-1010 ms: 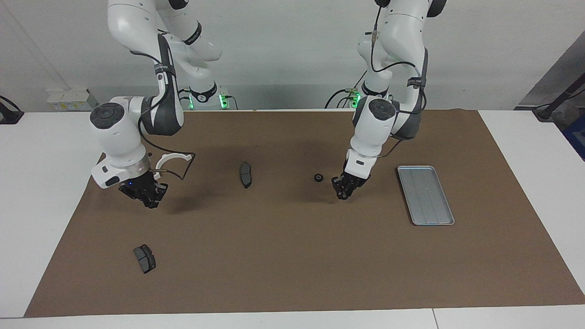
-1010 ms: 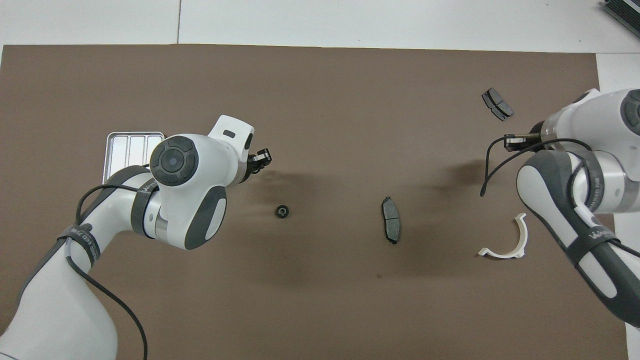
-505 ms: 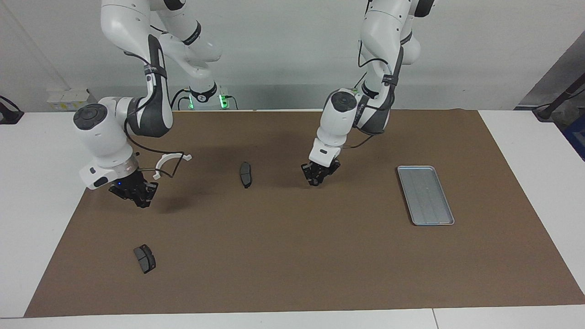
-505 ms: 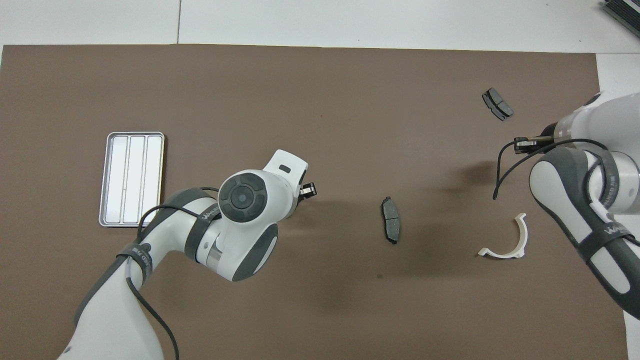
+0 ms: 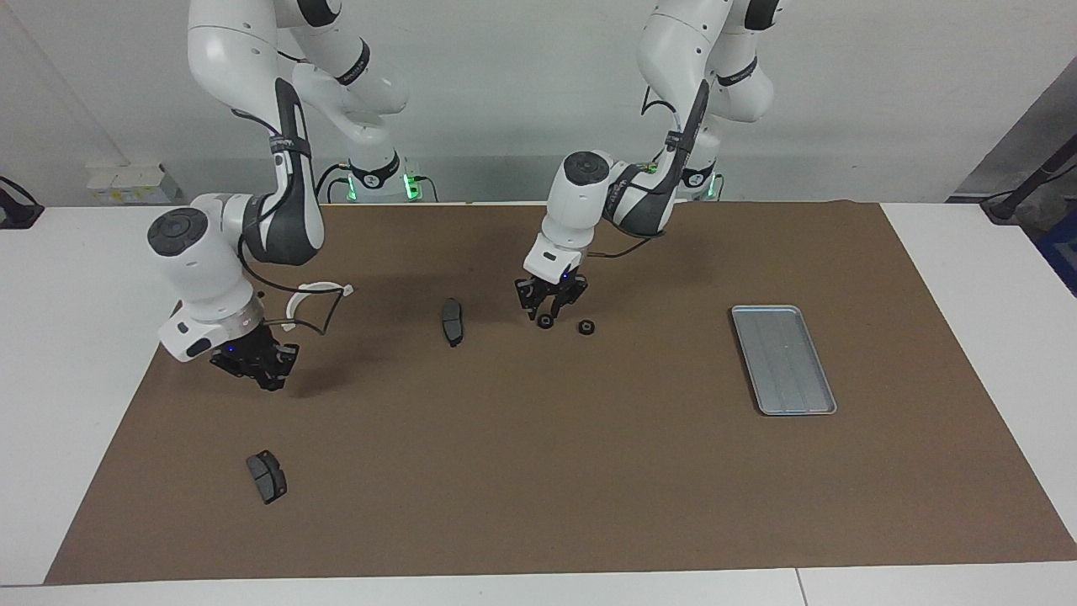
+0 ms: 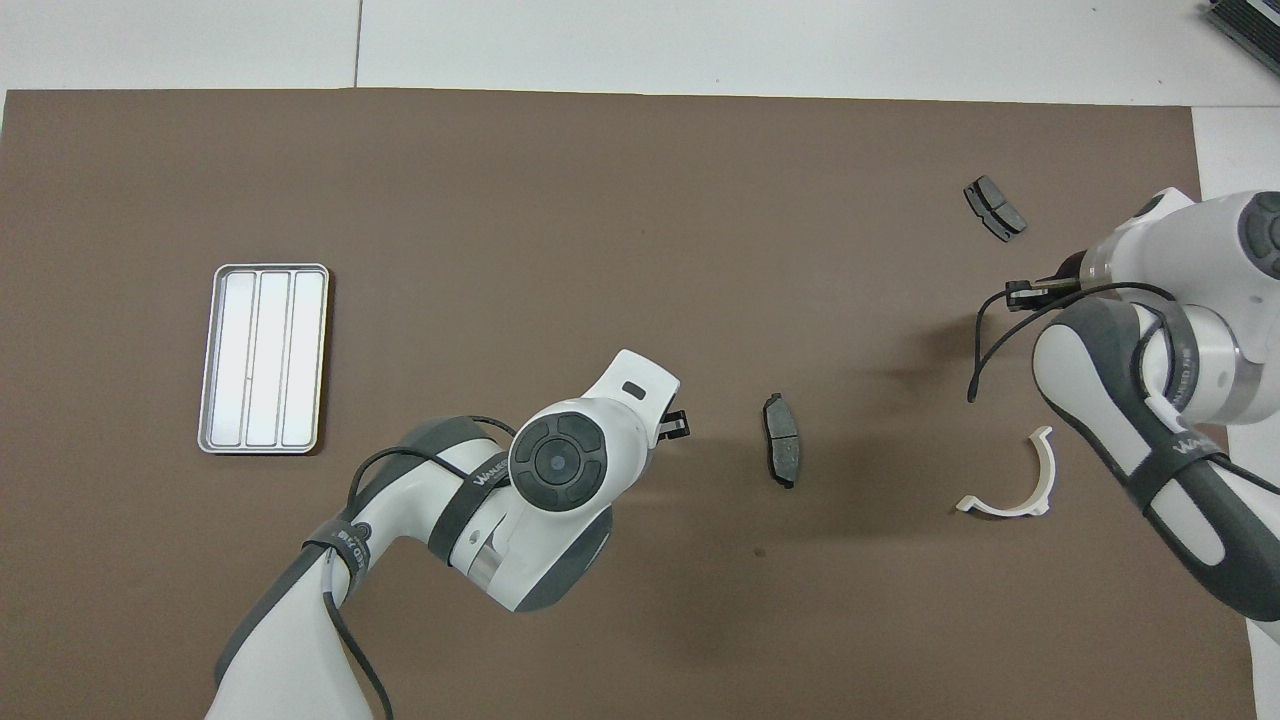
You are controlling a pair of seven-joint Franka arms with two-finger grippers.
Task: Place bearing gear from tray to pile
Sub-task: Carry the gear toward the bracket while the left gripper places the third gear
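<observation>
Facing view: left gripper (image 5: 551, 307) low over a bearing gear (image 5: 545, 321), well apart from the tray (image 5: 782, 313).
Its fingers stood apart, the gear lying on the mat just beneath, between a brake pad (image 5: 453, 321) and a second gear (image 5: 586, 327), apparently set there to join the scattered parts. The right gripper (image 5: 257, 370) waited, fingertips together, near the white bracket (image 5: 315, 290).

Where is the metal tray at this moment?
In the facing view, the tray lies flat on the brown mat toward the left arm's end of the table, empty and apart from all other parts.
</observation>
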